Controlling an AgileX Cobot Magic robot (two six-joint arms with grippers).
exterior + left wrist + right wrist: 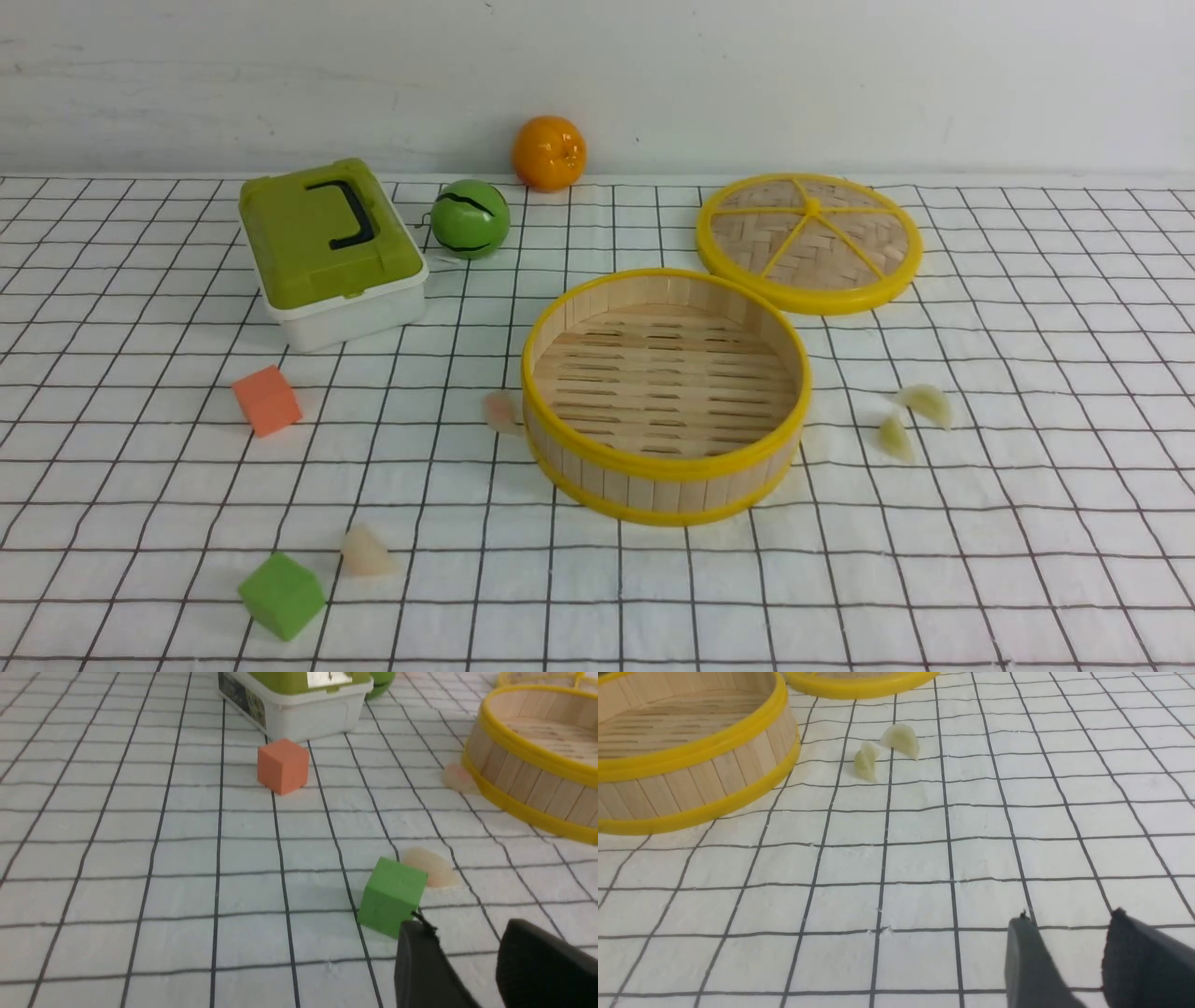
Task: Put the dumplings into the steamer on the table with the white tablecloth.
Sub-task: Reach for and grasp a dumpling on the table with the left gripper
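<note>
The empty steamer (pixel 665 467) stands mid-table on the white tablecloth (pixel 1027 541). One pinkish dumpling (pixel 501 411) lies against its left wall and another (pixel 367 551) lies beside the green cube. Two greenish dumplings (pixel 924 403) (pixel 894 436) lie to the steamer's right. Neither arm shows in the front view. My left gripper (pixel 467 928) stands open and empty just short of the green cube (pixel 392 896), with the pinkish dumpling (pixel 430 865) behind it. My right gripper (pixel 1069 919) is open and empty over bare cloth, well short of the greenish dumplings (pixel 901 739) (pixel 865 763) and the steamer (pixel 691 784).
The woven yellow-rimmed lid (pixel 809 241) lies flat behind the steamer. A green-lidded white box (pixel 331 247), a green ball (pixel 470 218) and an orange (pixel 549 152) sit at the back left. An orange cube (pixel 267 399) and the green cube (pixel 281 595) rest on the left.
</note>
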